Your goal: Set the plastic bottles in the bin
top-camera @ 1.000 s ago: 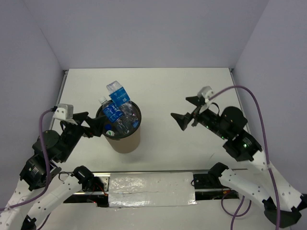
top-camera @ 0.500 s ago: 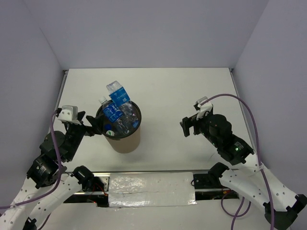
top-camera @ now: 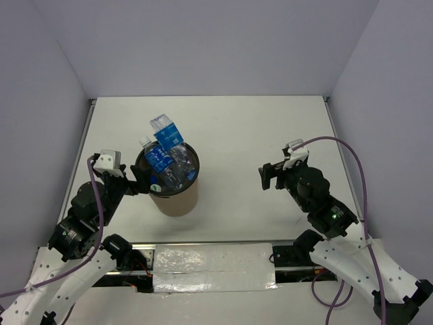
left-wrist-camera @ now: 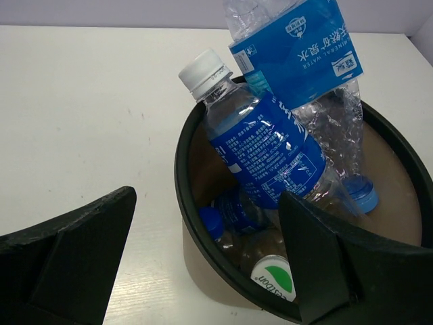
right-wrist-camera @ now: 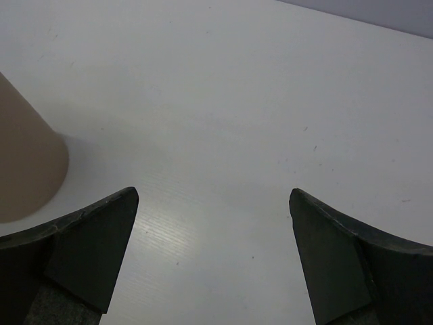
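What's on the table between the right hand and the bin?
Nothing. The top view shows only bare white table between the right hand and the bin; the right wrist view agrees.

Top view from above, left wrist close over bin (left-wrist-camera: 178, 166), right wrist catching its side

Upright brown black-rimmed bin (top-camera: 178, 198), full of clear plastic bottles (top-camera: 164, 157), two tilted above its rim.
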Tool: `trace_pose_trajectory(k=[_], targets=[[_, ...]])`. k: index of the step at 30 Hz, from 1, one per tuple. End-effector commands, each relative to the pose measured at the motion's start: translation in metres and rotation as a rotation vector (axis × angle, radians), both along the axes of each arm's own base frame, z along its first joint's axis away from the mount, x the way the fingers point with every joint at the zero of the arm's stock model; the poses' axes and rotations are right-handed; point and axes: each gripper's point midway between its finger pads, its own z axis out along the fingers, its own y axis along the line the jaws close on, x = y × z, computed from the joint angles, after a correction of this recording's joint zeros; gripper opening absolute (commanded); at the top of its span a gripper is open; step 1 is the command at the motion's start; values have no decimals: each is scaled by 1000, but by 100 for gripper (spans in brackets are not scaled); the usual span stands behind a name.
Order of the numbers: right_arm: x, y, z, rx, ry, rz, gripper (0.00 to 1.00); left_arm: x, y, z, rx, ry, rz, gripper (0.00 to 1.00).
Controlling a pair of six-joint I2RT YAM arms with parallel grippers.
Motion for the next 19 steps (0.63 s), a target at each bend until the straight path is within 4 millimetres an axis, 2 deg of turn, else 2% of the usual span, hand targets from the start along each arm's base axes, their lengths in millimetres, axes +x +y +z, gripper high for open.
trace_pose_trajectory(k=[1,19], targets=[[4,-4,20,64,-59,-42,100,-1,-1,17,-56,-46,-12,100],[7,-3,11,84,-6,-73,100,-6,-4,21,-77,-65,-47,99]])
